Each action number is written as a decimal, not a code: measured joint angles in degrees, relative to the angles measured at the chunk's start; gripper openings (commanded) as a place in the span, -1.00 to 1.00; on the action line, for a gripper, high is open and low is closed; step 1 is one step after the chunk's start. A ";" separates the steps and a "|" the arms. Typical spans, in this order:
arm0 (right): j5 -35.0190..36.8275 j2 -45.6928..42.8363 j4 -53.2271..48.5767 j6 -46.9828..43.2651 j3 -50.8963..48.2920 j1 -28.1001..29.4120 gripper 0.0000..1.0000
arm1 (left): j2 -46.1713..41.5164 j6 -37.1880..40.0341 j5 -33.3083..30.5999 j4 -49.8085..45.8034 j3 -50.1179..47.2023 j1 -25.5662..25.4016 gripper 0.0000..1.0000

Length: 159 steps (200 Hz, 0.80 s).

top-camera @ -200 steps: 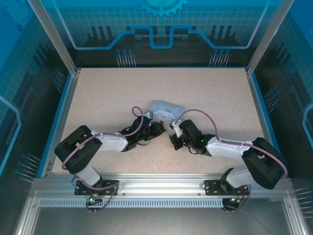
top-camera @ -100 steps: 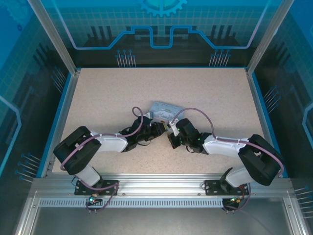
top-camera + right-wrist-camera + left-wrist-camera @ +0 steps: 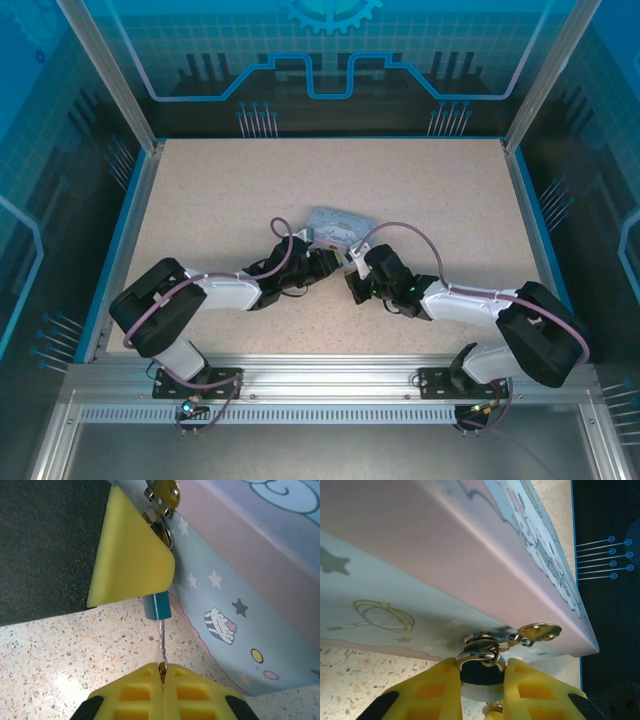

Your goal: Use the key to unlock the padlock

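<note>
The pale blue tin [image 3: 335, 226] lies mid-table with both grippers meeting at its near edge. In the left wrist view my left gripper [image 3: 481, 669] is shut on the small dark padlock [image 3: 480, 674], its yellow fingers [image 3: 427, 690] on either side of the body. The padlock's shackle passes through the tin's metal hasp [image 3: 485, 641]. In the right wrist view my right gripper [image 3: 162, 666] is shut on the thin key [image 3: 161, 639]. The key's blade runs straight up into the bottom end of the teal padlock [image 3: 157, 606], which sits under a left finger [image 3: 131, 555].
The tin's side wall [image 3: 240, 605], printed with stars and a cupcake, stands close to the right of the key. The tin's lid edge [image 3: 520, 580] overhangs the padlock. The left gripper [image 3: 322, 263] and right gripper [image 3: 352, 270] nearly touch. Speckled table surrounds them.
The right arm's elbow swung slightly left half a second ago and has come back right. Both grippers stay at the tin's near edge.
</note>
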 measured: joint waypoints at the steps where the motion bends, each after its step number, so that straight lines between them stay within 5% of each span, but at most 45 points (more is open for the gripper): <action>1: -0.02 0.02 0.00 -0.02 0.00 0.00 -1.00 | 0.00 0.00 0.00 0.00 0.00 0.00 -1.00; 159: -0.24 0.76 2.10 -0.20 0.00 0.00 -1.00 | -0.90 -0.02 -0.33 -0.57 0.07 -0.02 -1.00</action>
